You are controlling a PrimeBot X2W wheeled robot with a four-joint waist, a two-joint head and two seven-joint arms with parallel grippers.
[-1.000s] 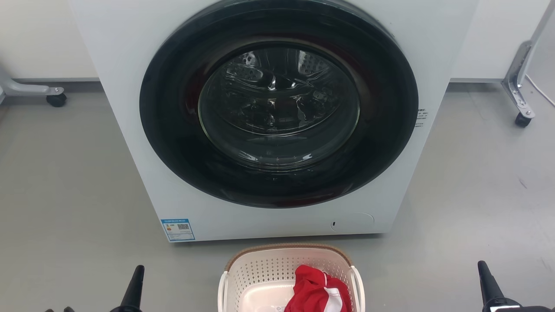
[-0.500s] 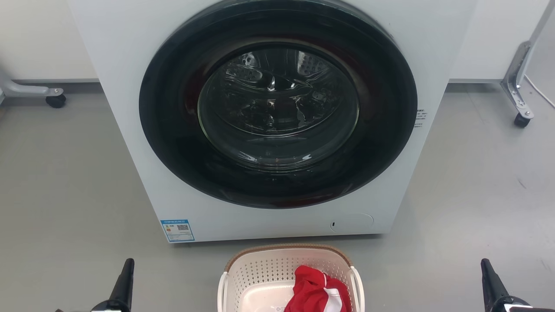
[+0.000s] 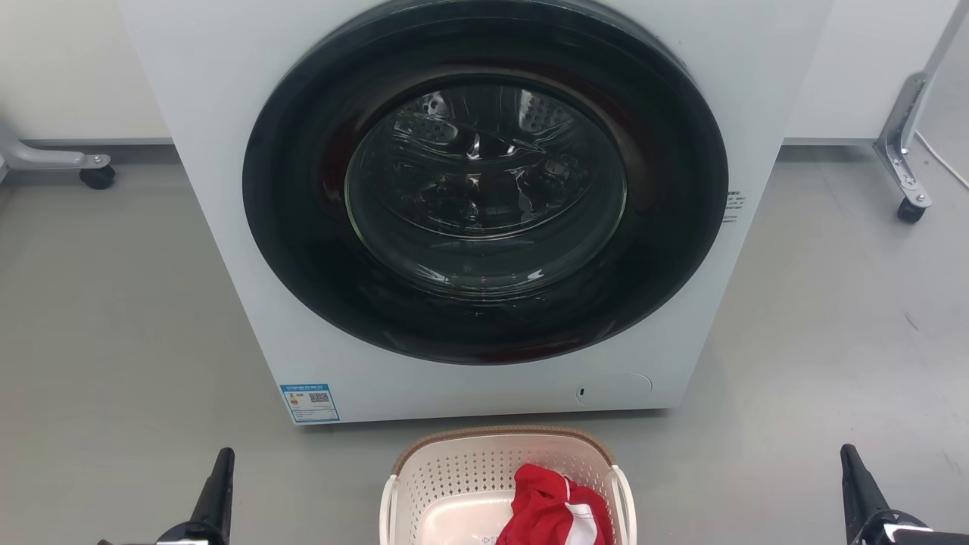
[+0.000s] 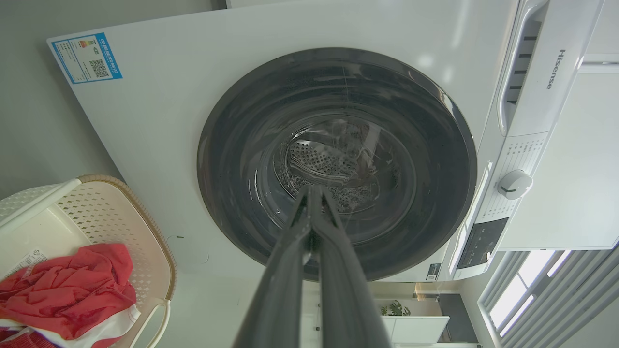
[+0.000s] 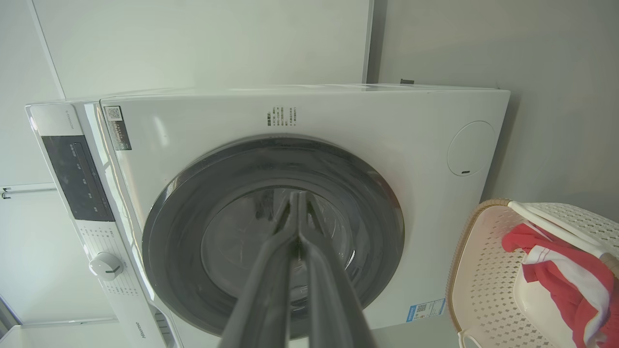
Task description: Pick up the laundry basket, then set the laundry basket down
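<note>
The laundry basket (image 3: 469, 473) stands on the grey floor at the bottom centre of the head view, just in front of the washer, cream-white with a brown rim and white side handles. A red and white garment (image 3: 551, 509) lies inside it. My left gripper (image 3: 221, 473) points up at the lower left, well apart from the basket; its fingers meet at the tips, shut on nothing, in the left wrist view (image 4: 312, 191). My right gripper (image 3: 852, 473) sits at the lower right, also apart, shut and empty (image 5: 296, 195). The basket also shows at the wrist views' edges (image 4: 104, 212) (image 5: 483, 270).
A white front-loading washer (image 3: 227, 189) with a dark round door (image 3: 484, 182) stands behind the basket. Wheeled metal frame legs sit at the far left (image 3: 98, 172) and far right (image 3: 912, 208). Open grey floor lies on both sides of the basket.
My left gripper has shifted a little to the left and my right gripper slightly to the right. The basket has stayed in place.
</note>
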